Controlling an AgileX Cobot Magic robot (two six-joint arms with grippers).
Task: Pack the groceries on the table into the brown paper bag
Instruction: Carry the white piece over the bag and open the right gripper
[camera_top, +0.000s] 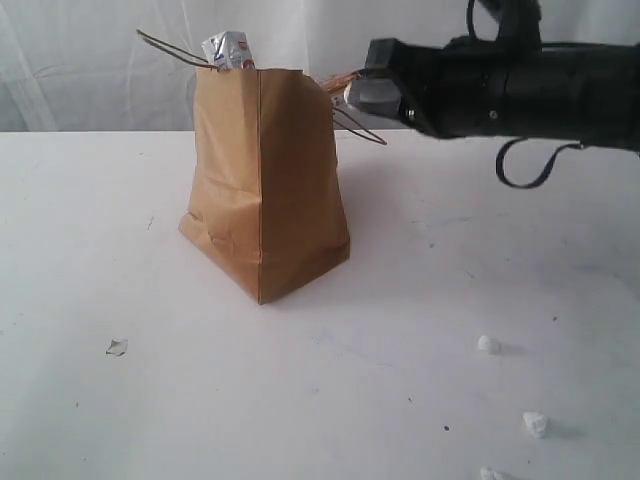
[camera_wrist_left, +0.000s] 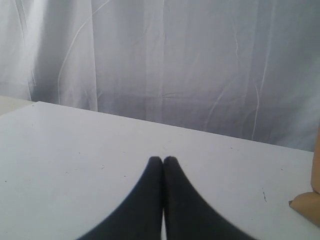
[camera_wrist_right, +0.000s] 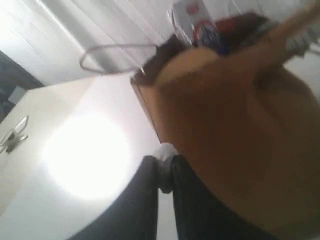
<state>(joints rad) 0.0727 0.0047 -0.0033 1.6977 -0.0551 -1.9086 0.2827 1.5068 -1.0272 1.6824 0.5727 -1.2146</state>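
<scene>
Creases are showing across the brown paper bag (camera_top: 265, 180), which is standing upright on the white table (camera_top: 300, 400), a little toward 10 o'clock from the middle of the exterior view. A white-blue carton (camera_top: 228, 50) is poking out of its open mouth at 11 o'clock, and thin orange strands, seemingly the long spaghetti pack (camera_top: 328, 82), are jutting from the mouth at 1 o'clock. One twisted handle (camera_top: 165, 45) is sticking out toward 10 o'clock and the other (camera_top: 360, 130) is hanging off the 2 o'clock side. The black right arm is reaching in from 3 o'clock, and the right gripper (camera_top: 355, 95) is hovering just beside the bag's top edge at 2 o'clock. In its wrist view the right gripper (camera_wrist_right: 164, 170) is pinching a small white lump (camera_wrist_right: 163, 151) between nearly closed fingertips, with the bag's brown wall (camera_wrist_right: 225, 125) just beside them. Three more small white lumps (camera_top: 488, 344) are lying on the table at 4 to 5 o'clock from the bag, well apart from it, and a small pale scrap (camera_top: 117, 347) is lying at 8 o'clock. The left gripper (camera_wrist_left: 163, 161) is hanging above bare table (camera_wrist_left: 75, 165) with its fingers pressed together and nothing between them, and a brown corner of the bag (camera_wrist_left: 307, 206) is showing at the edge of that view.
</scene>
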